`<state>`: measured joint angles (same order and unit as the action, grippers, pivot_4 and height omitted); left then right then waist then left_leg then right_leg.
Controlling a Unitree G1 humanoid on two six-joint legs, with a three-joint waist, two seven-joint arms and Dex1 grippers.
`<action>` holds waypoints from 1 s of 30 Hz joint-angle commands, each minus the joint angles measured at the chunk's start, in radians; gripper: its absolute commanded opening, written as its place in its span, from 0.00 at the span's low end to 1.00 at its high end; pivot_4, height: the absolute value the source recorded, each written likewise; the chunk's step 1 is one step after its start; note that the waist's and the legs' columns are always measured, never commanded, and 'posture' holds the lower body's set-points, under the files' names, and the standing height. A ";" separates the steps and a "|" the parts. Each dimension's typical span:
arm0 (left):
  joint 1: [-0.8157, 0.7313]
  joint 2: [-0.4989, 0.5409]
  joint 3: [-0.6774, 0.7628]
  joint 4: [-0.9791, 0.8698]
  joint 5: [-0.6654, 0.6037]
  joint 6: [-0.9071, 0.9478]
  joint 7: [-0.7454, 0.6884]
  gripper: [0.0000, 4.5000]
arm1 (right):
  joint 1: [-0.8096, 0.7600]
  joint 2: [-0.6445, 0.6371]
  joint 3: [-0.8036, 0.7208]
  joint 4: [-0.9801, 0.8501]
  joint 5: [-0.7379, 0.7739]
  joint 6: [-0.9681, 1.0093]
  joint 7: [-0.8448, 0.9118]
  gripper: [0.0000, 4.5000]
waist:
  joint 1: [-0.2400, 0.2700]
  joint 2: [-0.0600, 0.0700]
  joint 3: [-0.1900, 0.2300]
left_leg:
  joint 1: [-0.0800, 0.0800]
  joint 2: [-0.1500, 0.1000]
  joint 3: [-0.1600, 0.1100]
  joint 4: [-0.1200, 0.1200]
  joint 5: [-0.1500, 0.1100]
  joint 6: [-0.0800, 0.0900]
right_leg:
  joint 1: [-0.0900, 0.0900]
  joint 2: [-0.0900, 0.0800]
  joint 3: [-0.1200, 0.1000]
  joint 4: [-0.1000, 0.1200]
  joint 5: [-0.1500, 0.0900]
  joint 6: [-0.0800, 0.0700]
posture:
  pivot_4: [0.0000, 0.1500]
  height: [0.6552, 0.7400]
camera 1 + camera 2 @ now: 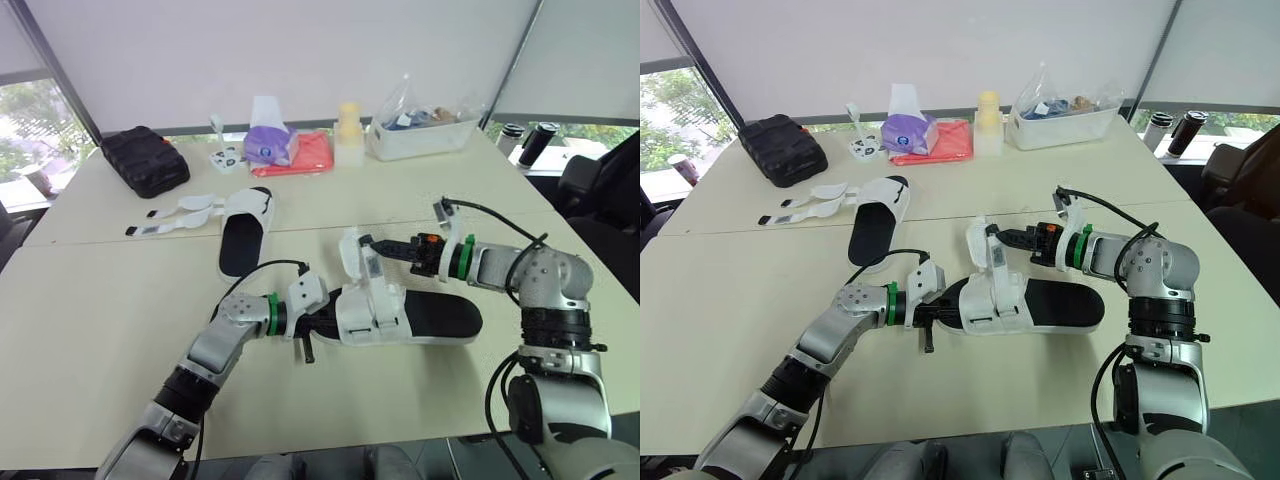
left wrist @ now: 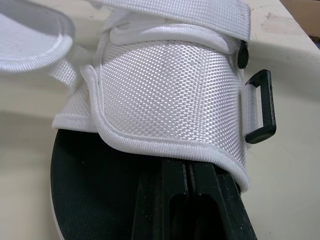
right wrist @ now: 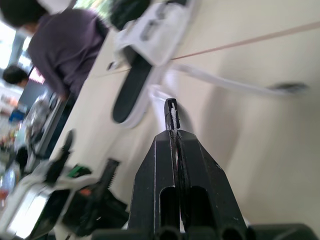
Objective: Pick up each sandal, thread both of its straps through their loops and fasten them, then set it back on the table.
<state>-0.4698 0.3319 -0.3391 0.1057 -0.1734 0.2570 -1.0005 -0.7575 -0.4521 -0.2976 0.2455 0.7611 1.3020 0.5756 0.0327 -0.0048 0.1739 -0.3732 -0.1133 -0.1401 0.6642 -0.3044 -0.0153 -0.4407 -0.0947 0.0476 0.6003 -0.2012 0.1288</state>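
Near sandal (image 1: 420, 318), held just off the table (image 1: 100, 330), long axis running left-right between the arms: left gripper (image 1: 318, 325) shut under its white upper, right gripper (image 1: 368, 244) pinching the upright strap (image 1: 350, 258) above the black loop (image 2: 262, 107).

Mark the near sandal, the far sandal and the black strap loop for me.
near sandal (image 1: 440, 318): left eye view, on its black footbed.
far sandal (image 1: 238, 250): left eye view, on its black footbed.
black strap loop (image 2: 270, 107): left wrist view, on its outer bar.

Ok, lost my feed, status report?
Left gripper shut inside near sandal. Right gripper shut on its strap, lifted. Far sandal unfastened. Nothing in the way.
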 commanded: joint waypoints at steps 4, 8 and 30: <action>0.023 0.009 -0.008 -0.013 0.012 0.017 0.004 0.00 | -0.039 0.019 -0.177 0.019 0.111 0.000 -0.028 0.01 | -0.018 0.000 0.000 | 0.000 0.000 0.000 0.000 0.000 0.000 | 0.000 0.000 0.000 0.000 0.000 0.000 | 1.00 1.00; 0.024 0.009 -0.010 -0.013 0.012 0.016 0.003 0.00 | -0.014 0.032 -0.201 0.000 0.132 0.015 -0.065 0.01 | -0.030 0.000 0.000 | 0.000 0.001 0.000 0.000 0.000 0.000 | 0.000 0.001 0.000 0.001 0.000 0.000 | 1.00 1.00; 0.042 0.005 -0.008 -0.029 0.012 0.023 0.026 0.00 | -0.115 0.024 0.027 0.216 -0.024 -0.143 0.040 0.01 | -0.044 0.002 -0.001 | 0.000 0.001 0.000 0.000 0.000 0.000 | -0.001 0.001 0.001 0.002 0.000 0.000 | 1.00 1.00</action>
<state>-0.4424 0.3340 -0.3376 0.0766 -0.1734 0.2621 -0.9787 -0.8286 -0.4267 -0.2662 0.4575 0.7464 1.1931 0.5990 -0.0110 -0.0030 0.1727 -0.3729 -0.1123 -0.1397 0.6642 -0.3044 -0.0153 -0.4416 -0.0935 0.0485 0.6029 -0.2011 0.1287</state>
